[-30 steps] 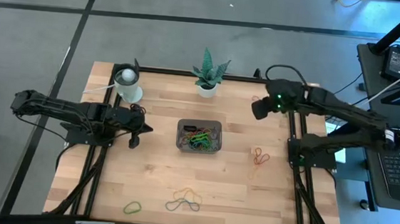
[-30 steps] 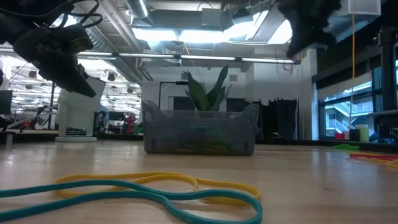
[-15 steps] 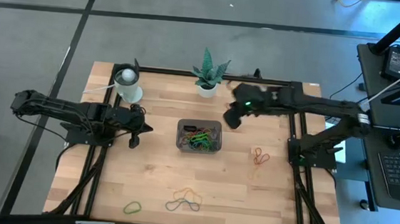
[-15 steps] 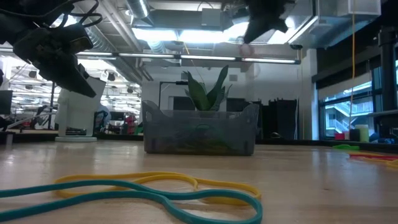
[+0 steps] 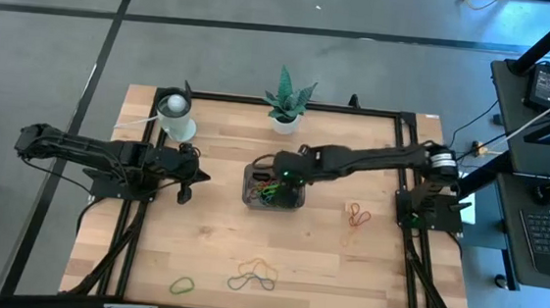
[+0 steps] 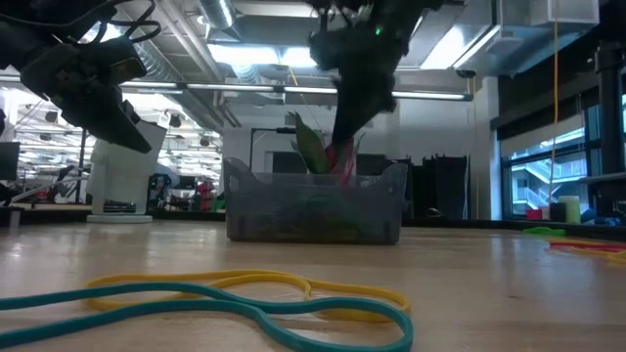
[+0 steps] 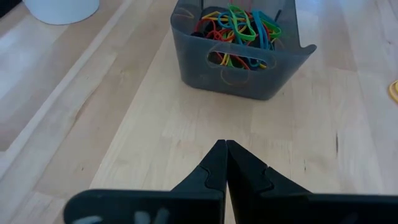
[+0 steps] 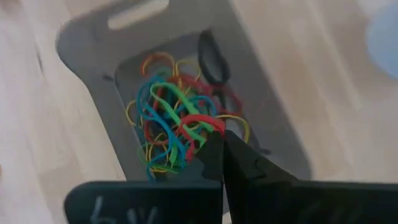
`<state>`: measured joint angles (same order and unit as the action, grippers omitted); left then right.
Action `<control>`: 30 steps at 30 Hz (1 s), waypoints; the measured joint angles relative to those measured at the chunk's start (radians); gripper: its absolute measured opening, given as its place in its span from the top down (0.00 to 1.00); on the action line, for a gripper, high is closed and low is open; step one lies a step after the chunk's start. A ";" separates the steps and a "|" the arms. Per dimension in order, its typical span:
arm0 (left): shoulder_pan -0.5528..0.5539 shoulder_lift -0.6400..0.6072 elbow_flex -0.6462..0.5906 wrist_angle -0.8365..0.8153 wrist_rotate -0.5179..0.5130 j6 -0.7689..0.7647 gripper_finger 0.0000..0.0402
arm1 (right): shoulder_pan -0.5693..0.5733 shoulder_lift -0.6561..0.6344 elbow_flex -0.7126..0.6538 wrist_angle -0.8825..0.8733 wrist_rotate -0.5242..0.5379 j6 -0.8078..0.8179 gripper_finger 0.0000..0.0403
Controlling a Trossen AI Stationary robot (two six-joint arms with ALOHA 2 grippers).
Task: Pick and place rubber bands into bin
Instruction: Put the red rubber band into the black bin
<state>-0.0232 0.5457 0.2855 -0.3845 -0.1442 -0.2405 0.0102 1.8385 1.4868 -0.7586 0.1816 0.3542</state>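
Note:
The bin (image 5: 294, 203), a dark grey tray at the table's middle, holds a heap of rubber bands (image 8: 168, 127) in many colours. My right gripper (image 5: 275, 180) hangs over the bin's inside, shut on a red rubber band (image 8: 198, 120); the low view shows the gripper (image 6: 343, 147) just above the bin's rim. Loose bands lie flat on the table: a red and orange pair (image 5: 357, 216) to the right, a yellow and blue tangle (image 5: 254, 274) and a green one (image 5: 182, 285) near the front. My left gripper (image 5: 199, 178) hovers shut, left of the bin (image 7: 239, 59). My right gripper pinches the red band's loop (image 8: 208, 124) between its two fingertips. The fingers slant down from the table's right side. The band hangs below the fingertips (image 6: 342, 161) at about the height of the bin's rim; whether it touches the heap I cannot tell.
A potted plant (image 5: 285, 101) stands at the far edge behind the bin, and a white cup (image 5: 177, 115) at the far left. Dark frame rails (image 5: 408, 233) run along both sides of the wooden top. Bare wood lies between the bin and the front bands.
My right gripper has swept from the far right corner toward the table's left and down, rolling as it went, and now hangs over the bin. It has stayed shut, with the red band carried along.

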 joint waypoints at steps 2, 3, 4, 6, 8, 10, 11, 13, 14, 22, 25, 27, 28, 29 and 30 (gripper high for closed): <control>0.000 0.000 0.000 0.000 0.000 0.000 1.00 | 0.005 0.032 0.000 0.009 -0.001 -0.002 1.00; 0.000 0.000 0.000 0.000 0.000 -0.001 1.00 | 0.007 0.047 0.000 0.014 -0.002 -0.007 1.00; 0.000 0.000 0.000 0.000 0.000 -0.005 1.00 | 0.008 0.063 0.000 0.024 -0.007 -0.017 1.00; 0.000 0.000 0.000 0.000 0.000 -0.007 1.00 | 0.008 0.094 0.000 0.044 -0.033 -0.020 1.00; 0.000 0.000 0.000 0.000 0.000 -0.008 1.00 | 0.008 0.122 0.000 0.048 -0.056 -0.017 1.00; 0.000 0.000 0.000 0.000 0.000 -0.008 1.00 | 0.008 0.149 0.000 0.053 -0.076 -0.015 1.00; 0.000 0.000 0.000 0.000 0.000 -0.008 1.00 | 0.007 0.161 0.000 0.051 -0.086 -0.014 1.00; 0.000 0.000 0.000 0.000 0.000 -0.008 1.00 | 0.004 0.178 0.000 0.051 -0.106 0.010 1.00; 0.000 0.000 0.000 0.000 0.000 -0.008 1.00 | 0.002 0.182 0.000 0.050 -0.107 0.021 1.00; 0.000 0.000 0.000 0.000 0.000 -0.008 1.00 | -0.002 0.184 0.000 0.055 -0.115 0.032 0.92; 0.000 0.000 0.000 0.000 0.000 -0.008 1.00 | -0.001 0.183 0.000 0.053 -0.116 0.033 0.86; 0.000 0.000 0.000 0.000 0.000 -0.008 1.00 | -0.002 0.177 0.000 0.046 -0.116 0.024 0.83; 0.000 0.000 0.000 0.000 0.000 -0.008 1.00 | -0.003 0.170 0.000 0.047 -0.116 0.011 0.81; 0.000 0.000 0.000 0.000 0.000 -0.008 1.00 | -0.003 0.158 0.000 0.042 -0.116 0.005 0.80; 0.000 0.000 0.000 0.000 0.000 -0.008 1.00 | -0.003 0.146 0.000 0.041 -0.115 0.000 0.79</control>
<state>-0.0235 0.5457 0.2852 -0.3847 -0.1440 -0.2485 0.0074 1.9841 1.4864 -0.7177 0.0664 0.3542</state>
